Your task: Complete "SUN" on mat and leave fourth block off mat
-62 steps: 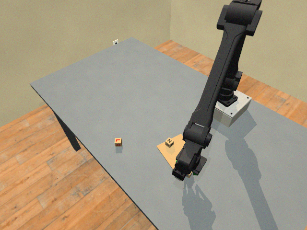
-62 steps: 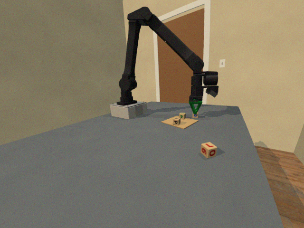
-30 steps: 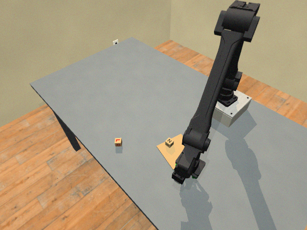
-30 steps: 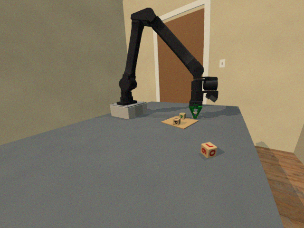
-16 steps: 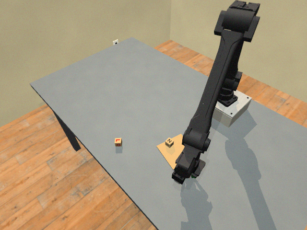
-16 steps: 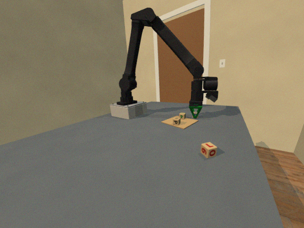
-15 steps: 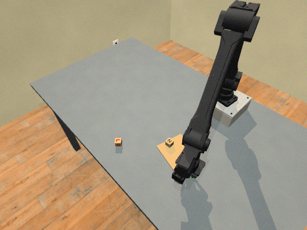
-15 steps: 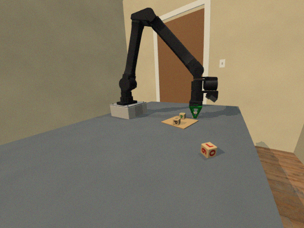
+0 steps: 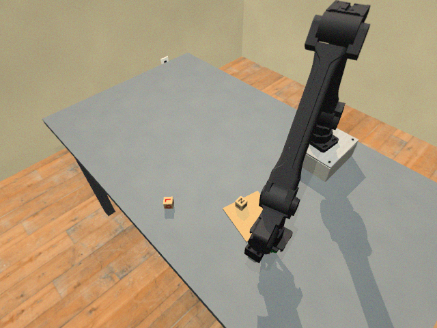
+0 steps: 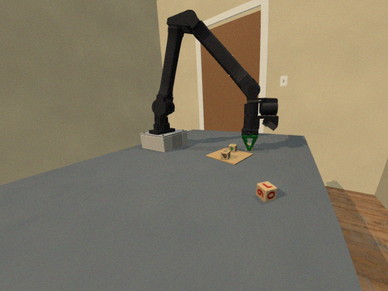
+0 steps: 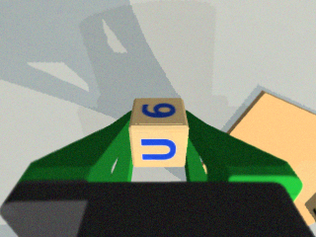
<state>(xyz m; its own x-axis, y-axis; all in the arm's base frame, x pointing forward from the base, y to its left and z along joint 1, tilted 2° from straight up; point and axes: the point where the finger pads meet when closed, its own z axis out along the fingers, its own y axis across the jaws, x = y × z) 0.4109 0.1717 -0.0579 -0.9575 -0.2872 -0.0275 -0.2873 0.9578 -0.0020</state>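
Note:
My gripper (image 11: 158, 118) (image 10: 248, 147) is shut on a wooden block (image 11: 159, 148) with a blue U on top and a 9 on its far side. The block still stands on the table, just off one edge of the tan mat (image 11: 276, 133) (image 10: 242, 156) (image 9: 237, 216). Two blocks lie on the mat. One (image 9: 241, 203) (image 10: 225, 154) shows N on top, and the other (image 10: 233, 147) sits closer to the gripper and is hidden by the arm in the top view. A fourth block (image 9: 168, 202) (image 10: 266, 191) with a red L on top lies on the table, well away from the mat.
The robot's grey base box (image 9: 331, 162) (image 10: 162, 140) stands on the table behind the mat. The table's edge (image 9: 148, 240) runs close to the L block and the mat. A door (image 10: 231, 78) is behind the table.

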